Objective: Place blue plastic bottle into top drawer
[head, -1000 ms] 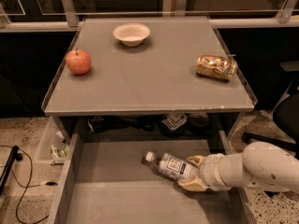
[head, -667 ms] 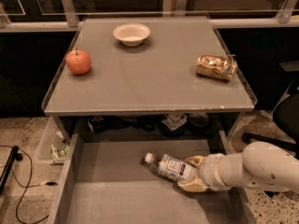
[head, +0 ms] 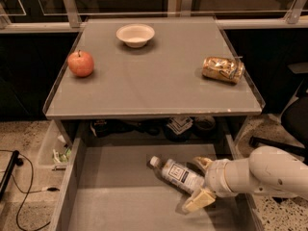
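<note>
From the camera view, your tool (head: pixel 202 182) is down inside the top drawer (head: pixel 113 194), right side, coming in on the white arm from the right edge. Its two fingers (head: pixel 199 200) sit either side of the bottom end of the blue plastic bottle (head: pixel 179 175), but it's spread wide, not closed around that. The bottle lies nearly flat and on a diagonal, white cap pointing up-left toward the middle of the drawer. It's well inside the side walls, resting on the grey floor. So I'd say you're at the release step. To do it well, keep the fingers spread, because a round bottle nudged by them will probably roll. Lift straight up and back toward the right now you've let go, so the lower finger doesn't drag the bottle along. Nothing on the tabletop (head: pixel 154 81) matters here: the apple (head: pixel 81 63), bowl (head: pixel 135 34) and snack packet (head: pixel 223 69) sit well apart from your path.
</note>
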